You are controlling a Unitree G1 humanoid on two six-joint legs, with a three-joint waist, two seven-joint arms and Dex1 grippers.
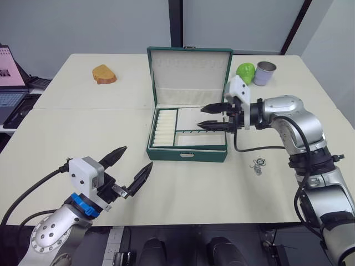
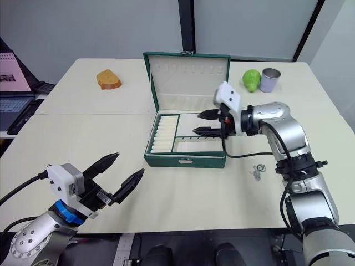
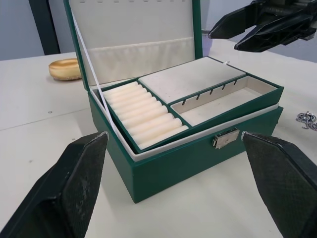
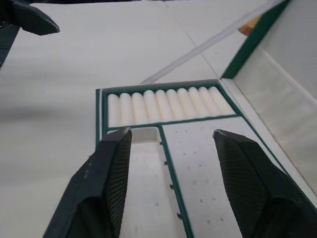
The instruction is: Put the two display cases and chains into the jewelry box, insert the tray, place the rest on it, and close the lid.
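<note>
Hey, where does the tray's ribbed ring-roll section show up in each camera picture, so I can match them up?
Left eye view: ring-roll section at the open jewelry box's left end.
Right eye view, again the box's left end.
Left wrist view, cream ribs left of the metal clasp.
Right wrist view, beyond the right gripper's open fingers.
Shared landmark: the upright cream-lined lid behind it.

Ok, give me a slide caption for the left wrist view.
Tray seated slightly askew in the open jewelry box, left end effector open before it, right end effector hovering open above.
</note>
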